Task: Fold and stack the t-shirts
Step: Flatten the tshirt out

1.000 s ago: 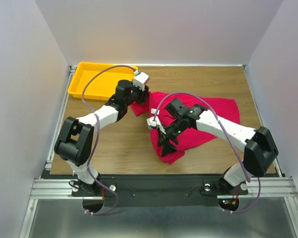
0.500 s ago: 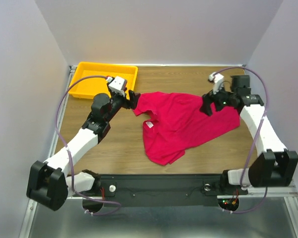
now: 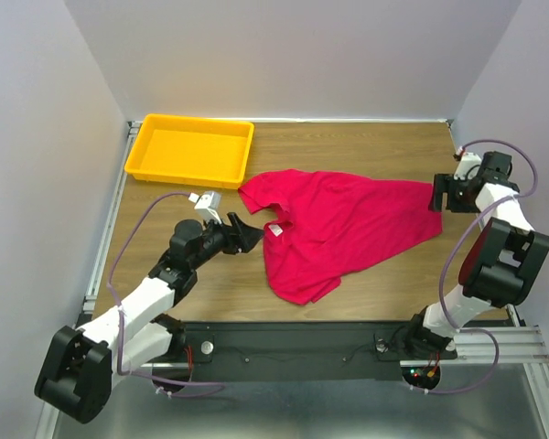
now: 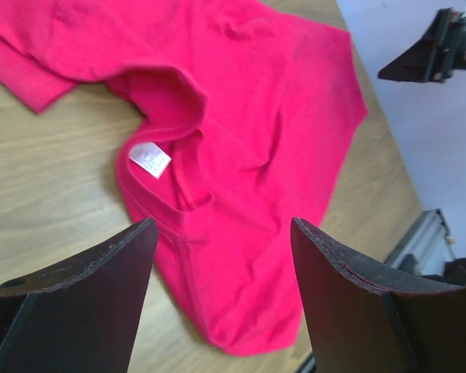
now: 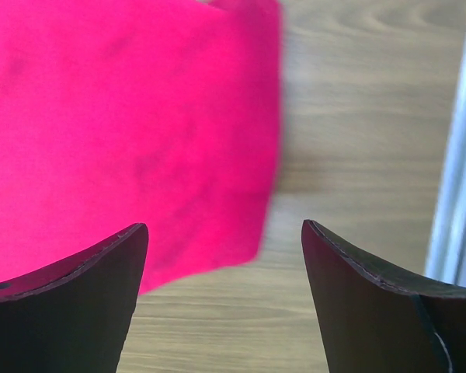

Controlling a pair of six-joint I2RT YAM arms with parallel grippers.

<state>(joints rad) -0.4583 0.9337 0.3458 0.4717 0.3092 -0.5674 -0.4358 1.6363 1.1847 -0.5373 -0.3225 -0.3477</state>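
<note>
One crimson-pink t-shirt (image 3: pixel 343 224) lies partly spread and wrinkled in the middle of the wooden table, its white neck label (image 3: pixel 276 230) at its left. It also shows in the left wrist view (image 4: pixel 248 140) with the label (image 4: pixel 149 159), and in the right wrist view (image 5: pixel 124 132). My left gripper (image 3: pixel 247 235) is open and empty, just left of the collar and above the table. My right gripper (image 3: pixel 436 194) is open and empty at the shirt's right edge.
A yellow plastic tray (image 3: pixel 145 155) stands at the back left of the table, with nothing in it. The metal rail (image 5: pixel 454 155) runs along the table's right edge close to my right gripper. Bare wood (image 3: pixel 366 146) lies behind the shirt.
Both arms have drawn back off the shirt: the left one down toward the front left, the right one out to the right edge. The shirt now lies released and more spread out.
</note>
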